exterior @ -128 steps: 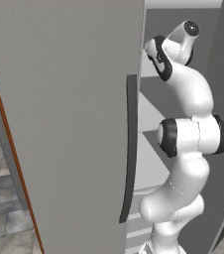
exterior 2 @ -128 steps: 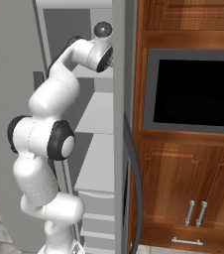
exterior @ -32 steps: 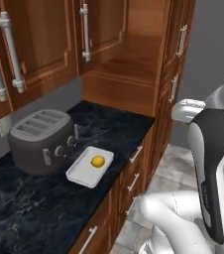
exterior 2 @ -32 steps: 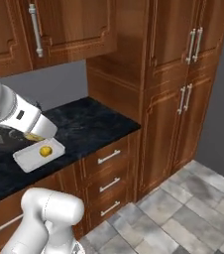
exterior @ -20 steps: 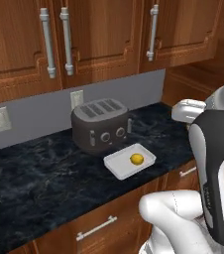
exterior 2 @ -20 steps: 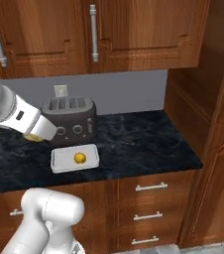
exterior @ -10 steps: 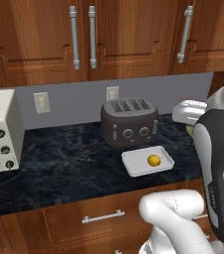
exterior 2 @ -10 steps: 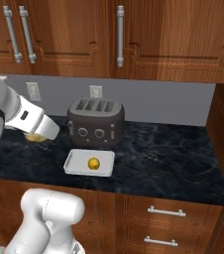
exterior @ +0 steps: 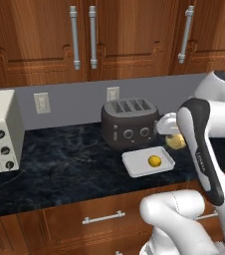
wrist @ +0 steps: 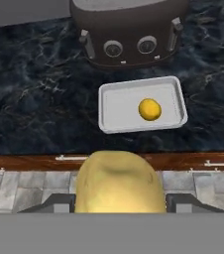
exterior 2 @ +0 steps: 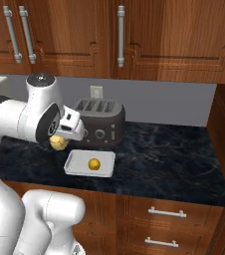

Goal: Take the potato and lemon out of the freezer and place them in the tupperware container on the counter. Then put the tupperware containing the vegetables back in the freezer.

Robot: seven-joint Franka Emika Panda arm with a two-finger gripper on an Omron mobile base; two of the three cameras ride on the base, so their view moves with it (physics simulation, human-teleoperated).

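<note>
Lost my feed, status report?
Gripper shut on potato, short of the counter's edge. Lemon already in tupperware container. Toaster stands close behind it; approach looks open.

Changes since the earlier pictures:

- Viewpoint: the base has driven and turned away from the freezer, where the arm reached past the grey door, to face the counter (exterior: 59, 169) squarely. This shift belongs to the cameras, not to the things.
- Newly in view: a pale toaster oven (exterior: 0, 132) at the left end of the counter; a wall outlet (exterior: 41, 102) beside it.
- Gripper (exterior 2: 59, 142): formerly up among the freezer shelves, now low beside the dark toaster (exterior: 129, 123), just left of the tupperware container (exterior: 134, 167) in the right base view, clamped on the potato (wrist: 119, 181).
- The lemon (exterior: 155, 161) lies in the container.
</note>
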